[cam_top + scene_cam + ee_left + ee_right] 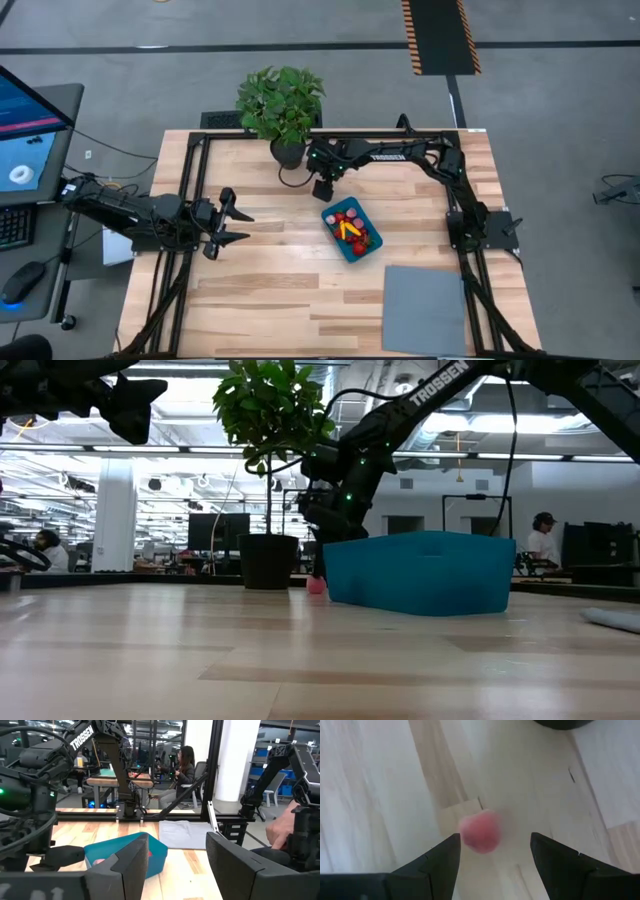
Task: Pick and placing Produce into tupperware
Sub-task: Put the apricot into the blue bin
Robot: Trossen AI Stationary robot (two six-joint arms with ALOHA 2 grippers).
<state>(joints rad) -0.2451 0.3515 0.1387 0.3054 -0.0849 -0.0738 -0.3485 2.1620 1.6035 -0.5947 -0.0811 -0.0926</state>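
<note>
The teal-blue tupperware [352, 228] stands on the wooden table right of centre. It holds several red and yellow produce pieces [350, 229]. One pink piece [480, 831] lies on the bare wood just beside the tub's far left end [316, 586]. My right gripper [495, 838] hangs over this piece, slanting down and open, one finger on either side and above it, touching nothing. In the high view it [322, 189] sits between the plant pot and the tub. My left gripper [246, 226] waits open at the table's left, held level.
A leafy potted plant [283, 105] stands at the far edge, its dark pot [268, 560] close to my right gripper. A flat grey mat [424, 308] lies at the near right corner. Bare wood stretches across the table's near and left parts. People sit in the room beyond [186, 767].
</note>
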